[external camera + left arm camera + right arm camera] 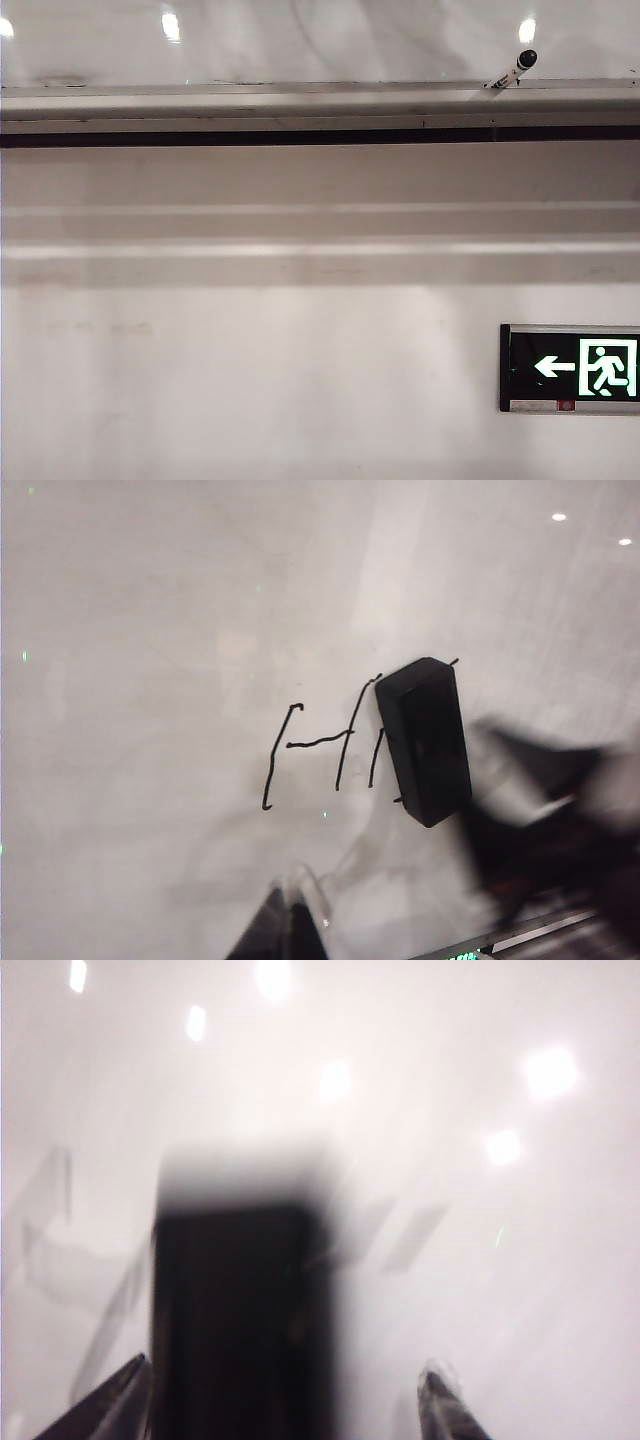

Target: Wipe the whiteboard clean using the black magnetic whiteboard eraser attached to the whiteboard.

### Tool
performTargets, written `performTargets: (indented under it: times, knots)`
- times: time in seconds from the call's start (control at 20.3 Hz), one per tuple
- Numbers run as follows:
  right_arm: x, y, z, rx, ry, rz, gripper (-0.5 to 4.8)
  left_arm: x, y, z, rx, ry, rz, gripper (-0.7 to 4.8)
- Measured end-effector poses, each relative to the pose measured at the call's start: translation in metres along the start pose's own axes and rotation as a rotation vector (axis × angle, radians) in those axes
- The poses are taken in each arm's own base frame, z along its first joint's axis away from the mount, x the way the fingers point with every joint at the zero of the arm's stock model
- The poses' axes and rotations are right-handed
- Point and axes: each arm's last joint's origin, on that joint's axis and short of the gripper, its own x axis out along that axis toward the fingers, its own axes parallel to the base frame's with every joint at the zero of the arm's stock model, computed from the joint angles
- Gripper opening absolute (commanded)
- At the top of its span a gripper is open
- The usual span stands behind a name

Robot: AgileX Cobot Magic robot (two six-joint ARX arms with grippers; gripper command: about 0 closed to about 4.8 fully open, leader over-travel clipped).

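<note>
Right gripper [285, 1400]: nearest in its own wrist view, blurred; the two fingertips stand wide apart with the eraser between them, closer to one finger. No finger can be seen pressing on it, so I cannot tell whether it is held or only straddled. In the left wrist view the same gripper [500, 810] is a dark smear just beside the eraser.

Left gripper [290, 925]: only its tips show at the edge of its wrist view, close together with nothing between them; shut and empty, hanging apart from the writing.

Eraser [425, 740]: black block stuck flat on the board, its long side running beside the last pen stroke, its edge touching or covering the end of the writing.

Writing [320, 750]: a few black strokes, sharp and whole, no wiped streak through them.

Board [150, 630]: glossy white, ceiling lights mirrored in it; faint smudges but otherwise bare around the marks.

Ledge [300, 100]: silver rail in the exterior view, a marker [515, 70] leaning on it; neither arm shows in this view.

Sign [580, 368]: green exit sign on the wall, farthest from the work.

Progress: early. The reach for the eraser looks about done; a firm grip and all the wiping are left.
</note>
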Motion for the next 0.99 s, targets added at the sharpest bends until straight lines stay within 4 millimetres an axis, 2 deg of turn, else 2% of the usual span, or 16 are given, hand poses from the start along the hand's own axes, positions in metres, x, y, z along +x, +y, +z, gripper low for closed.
performTargets:
  times: [0.05,0.1,0.15,0.2,0.25,0.39,0.44,0.49,0.54,0.59,0.74,0.99]
  knots:
    - [-0.004,-0.004,0.016,0.011,-0.039,-0.009,3.46,0.0,0.0,0.0,-0.003,0.0,0.0,-0.06]
    - [-0.01,-0.012,0.033,0.018,-0.08,-0.023,3.23,0.0,0.0,0.0,-0.004,0.0,0.0,-0.05]
    - [-0.016,-0.017,0.047,0.027,-0.112,-0.03,2.2,0.0,0.0,0.0,-0.012,0.0,0.0,0.0]
    - [-0.021,-0.022,0.059,0.034,-0.138,-0.041,0.79,0.0,0.0,0.0,-0.03,0.0,-0.001,0.26]
    - [-0.025,-0.027,0.067,0.039,-0.153,-0.05,-0.02,0.002,0.0,-0.001,-0.055,0.002,-0.016,0.71]
    - [-0.048,-0.052,0.105,0.038,-0.225,-0.097,-0.01,0.022,-0.004,-0.005,-0.155,-0.004,-0.167,2.39]
    - [-0.056,-0.061,0.117,0.045,-0.247,-0.129,-0.01,0.029,-0.007,-0.009,-0.178,0.002,-0.206,3.28]
    - [-0.069,-0.075,0.135,0.058,-0.281,-0.193,-0.01,0.043,-0.014,-0.014,-0.21,0.007,-0.264,3.68]
    - [-0.076,-0.082,0.144,0.064,-0.288,-0.219,-0.01,0.05,-0.018,-0.018,-0.218,0.006,-0.294,4.43]
    - [-0.085,-0.089,0.153,0.058,-0.288,-0.237,-0.01,0.061,-0.026,-0.022,-0.228,-0.004,-0.327,4.79]
    - [-0.099,-0.099,0.165,0.024,-0.269,-0.242,-0.01,0.09,-0.045,-0.038,-0.257,-0.038,-0.32,4.79]
    - [-0.099,-0.097,0.162,0.011,-0.227,-0.216,-0.01,0.145,-0.073,-0.077,-0.359,-0.131,-0.211,4.79]
